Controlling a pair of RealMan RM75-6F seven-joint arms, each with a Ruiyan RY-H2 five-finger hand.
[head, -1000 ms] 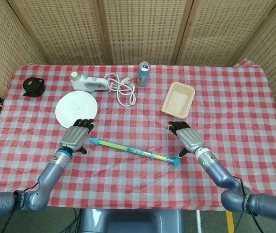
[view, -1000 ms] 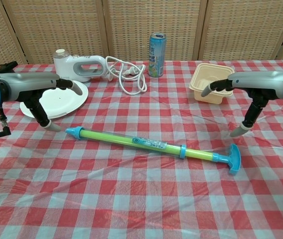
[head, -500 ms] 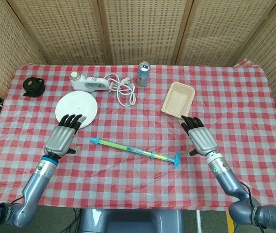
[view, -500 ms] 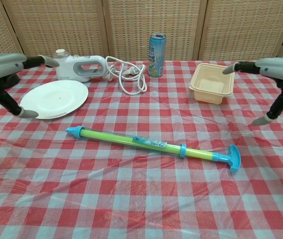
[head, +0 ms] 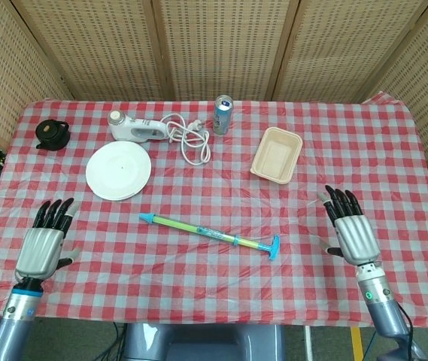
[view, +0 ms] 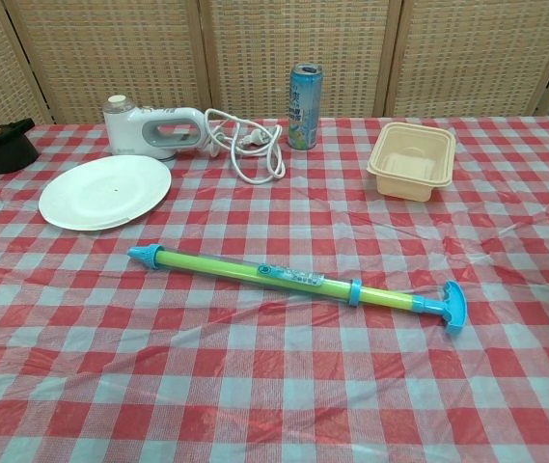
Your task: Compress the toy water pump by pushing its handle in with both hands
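The long green-and-blue plastic water pump toy (head: 210,234) lies untouched mid-worktop, well apart from the left hand (head: 42,245) and right hand (head: 352,232), fingers spread and empty; judged next: stay withdrawn at the sides.

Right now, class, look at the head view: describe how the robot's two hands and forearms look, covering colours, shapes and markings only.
Both the left hand and the right hand have a ribbed, silver-grey metallic back and black fingers. Each wrist carries a bright blue ring, with a small green light on the right one. Below them run smooth, rounded grey-blue forearms. A loose black cable shows by the right one.
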